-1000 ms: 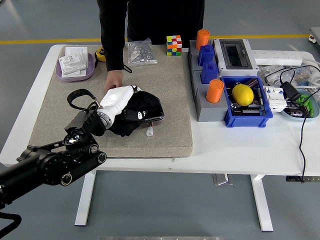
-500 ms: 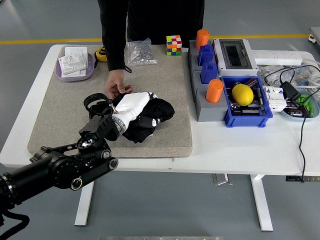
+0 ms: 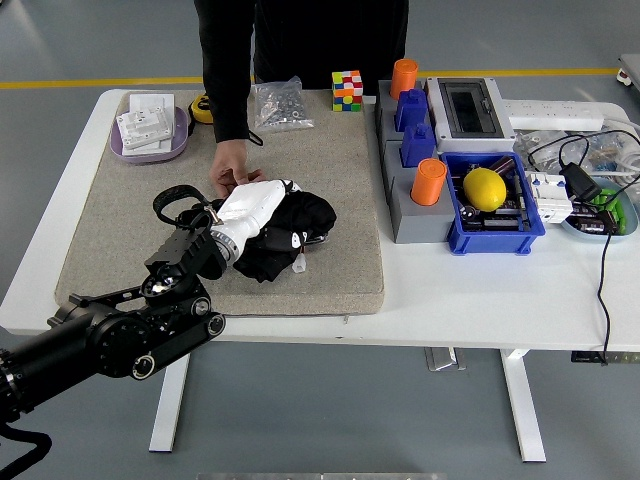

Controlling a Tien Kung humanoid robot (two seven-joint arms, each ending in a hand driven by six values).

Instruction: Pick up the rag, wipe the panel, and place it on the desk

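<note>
Mid-wipe, by my reading: the left hand [image 3: 252, 207] presses closed on the black rag [image 3: 290, 232] bunched over what seems the panel (mostly hidden) on the mat [image 3: 130, 215], a person's hand [image 3: 232, 178] steadying it; setting-down remains.

At the top of the frame we lose the person [image 3: 300, 40] above the chest. At the lower left, the edge cuts off our left arm [image 3: 90, 345]. Under the left hand [image 3: 250, 208], the black rag [image 3: 290, 235] hides most of the panel, and we cannot make out the fingers' grip. At the right edge, the tray [image 3: 610, 225] beneath the cables [image 3: 585, 175] runs out of view.
</note>
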